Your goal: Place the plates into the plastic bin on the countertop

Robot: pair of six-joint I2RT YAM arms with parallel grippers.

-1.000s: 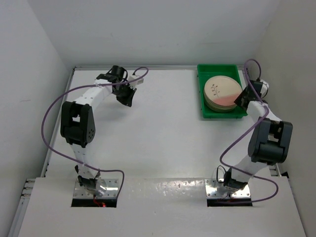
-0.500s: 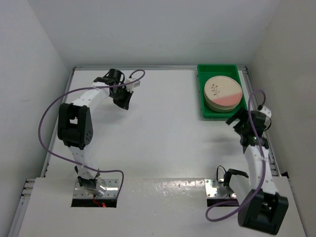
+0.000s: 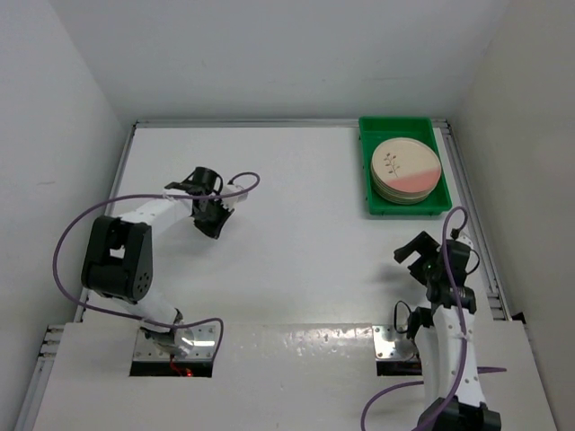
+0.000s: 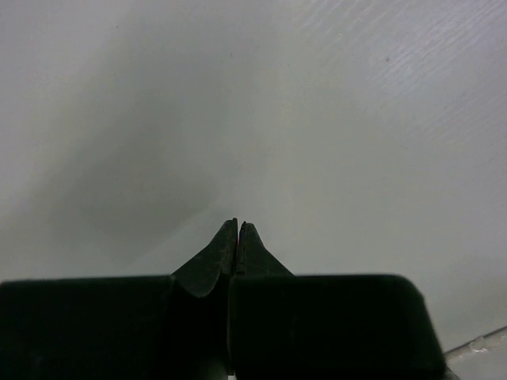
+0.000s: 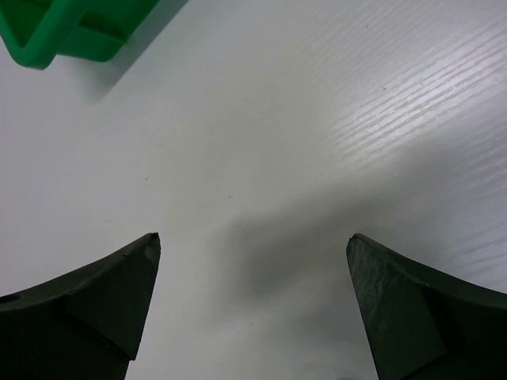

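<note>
Plainly, left fingers (image 4: 215,260) touching, right fingers (image 5: 103,294) spread wide

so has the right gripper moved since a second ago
Yes: the right gripper has pulled back from the shallow bright green plastic bin, downward in the overhead view, jaws open.

plastic bin (image 5: 63,28) cropped at right wrist view's corner, plates (image 3: 406,169) stacked, lower ones mostly hidden, count unclear

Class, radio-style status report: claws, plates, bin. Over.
Left claw shut, empty, over countertop. Right claw open, empty, short of bin. Plates stacked in green plastic bin. Nothing in the way.
</note>
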